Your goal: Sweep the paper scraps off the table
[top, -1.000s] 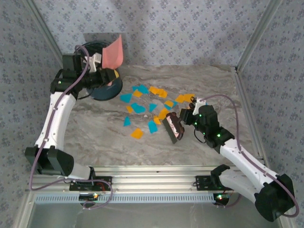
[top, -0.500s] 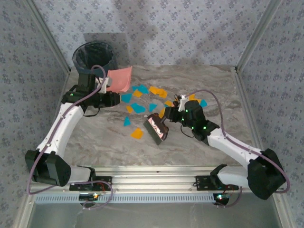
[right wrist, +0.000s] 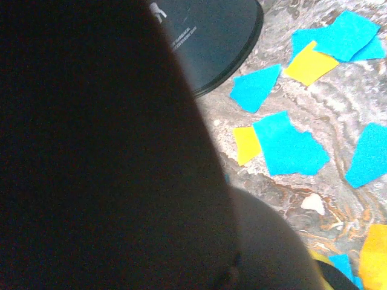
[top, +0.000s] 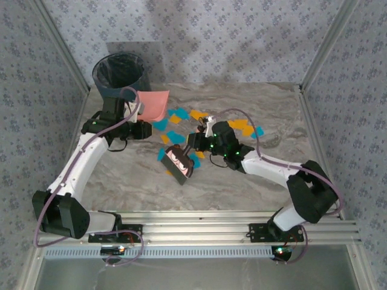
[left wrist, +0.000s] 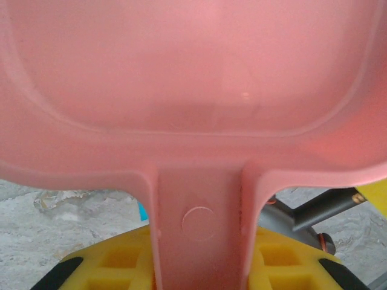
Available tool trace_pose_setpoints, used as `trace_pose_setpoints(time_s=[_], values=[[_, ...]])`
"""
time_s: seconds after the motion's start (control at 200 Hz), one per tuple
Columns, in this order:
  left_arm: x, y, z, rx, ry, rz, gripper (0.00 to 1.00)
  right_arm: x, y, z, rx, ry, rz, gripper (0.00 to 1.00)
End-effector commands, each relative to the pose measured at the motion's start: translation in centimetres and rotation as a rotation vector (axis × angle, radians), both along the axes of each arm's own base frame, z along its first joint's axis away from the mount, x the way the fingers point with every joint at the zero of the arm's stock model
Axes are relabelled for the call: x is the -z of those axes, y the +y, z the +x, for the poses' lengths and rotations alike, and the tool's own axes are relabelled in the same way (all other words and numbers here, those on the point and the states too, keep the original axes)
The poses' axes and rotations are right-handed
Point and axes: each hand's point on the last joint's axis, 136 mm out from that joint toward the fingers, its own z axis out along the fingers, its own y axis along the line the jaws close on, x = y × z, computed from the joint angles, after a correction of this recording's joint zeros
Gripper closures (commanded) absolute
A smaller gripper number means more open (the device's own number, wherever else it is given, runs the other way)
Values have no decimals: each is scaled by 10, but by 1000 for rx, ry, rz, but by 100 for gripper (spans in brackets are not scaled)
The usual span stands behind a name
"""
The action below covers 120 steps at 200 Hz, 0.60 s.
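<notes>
Top external view: the table (top: 260, 187) takes up the middle of the frame, its marble veining bare along the near and right sides. Both arms reach in toward the middle-left.

A dark round bin (top: 121, 71) stands at the far left corner, its inside too dark to read.

Just in front of the bin, the left gripper (top: 135, 116) is clenched on the handle of a pink dustpan (top: 153, 103). The pan's blade points toward the scraps, but from above I cannot tell whether its edge touches the surface. On the left wrist camera the dustpan (left wrist: 193, 72) is cut off on three sides, and its handle runs down between the yellow fingers (left wrist: 118, 263), which grasp it. A sliver of teal shows under the pan, too small to make out.

The right gripper (top: 195, 147) grasps a small dark brush (top: 178, 164), tilted, at the near-left edge of the scatter. Its fingers are hard to separate from the brush head, and the bristles cover at least one orange piece. On the right wrist camera a black, unfocused mass hides the left half of the frame and the fingertips with it. A dark curved base (right wrist: 211, 36) sits at the top edge, cut off.

The paper scraps (top: 176, 137), orange and teal, lie on the table between the dustpan and the right arm, with a few more beyond that arm. Several scraps (right wrist: 288, 145) show close up, some overlapping.
</notes>
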Motion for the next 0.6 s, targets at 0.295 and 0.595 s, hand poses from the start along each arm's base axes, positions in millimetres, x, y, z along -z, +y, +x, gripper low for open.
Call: trace_pose_setpoints(time_s=[0.295,0.595], values=[[-2,3,-8,37,-36,44,100,-5,-16,15,86,-72,-79,100],[0,1,-10,46,-28,37,100,8,-72,16,236,-85,-228,100]])
